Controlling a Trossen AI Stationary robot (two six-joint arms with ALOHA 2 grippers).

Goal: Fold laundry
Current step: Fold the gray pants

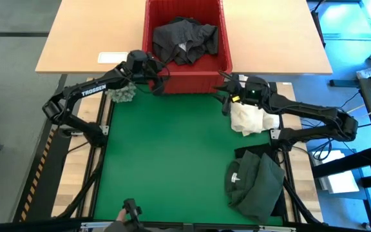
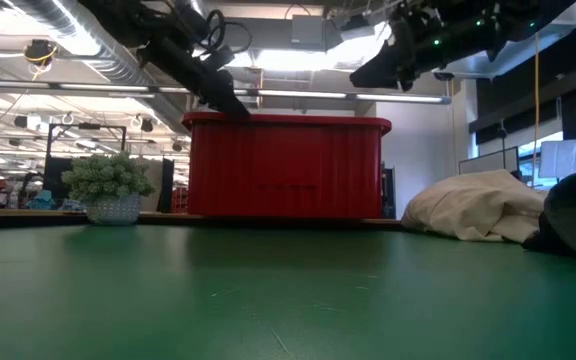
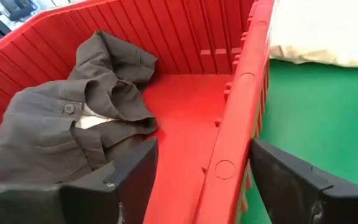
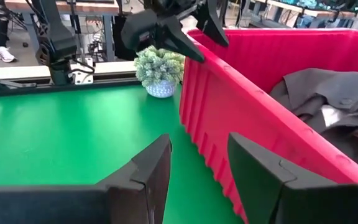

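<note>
Inside basket (image 1: 185,77): one grey garment (image 1: 184,40); mat: maybe two.

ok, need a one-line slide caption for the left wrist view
Left gripper open astride the near wall of the red basket, one finger inside, a dark grey garment crumpled within.

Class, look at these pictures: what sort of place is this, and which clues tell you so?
Probably a robotics lab or workshop, not a home: exposed ceiling ducts, rows of workbenches behind, and a green work mat set in a metal frame with two robot arms.
</note>
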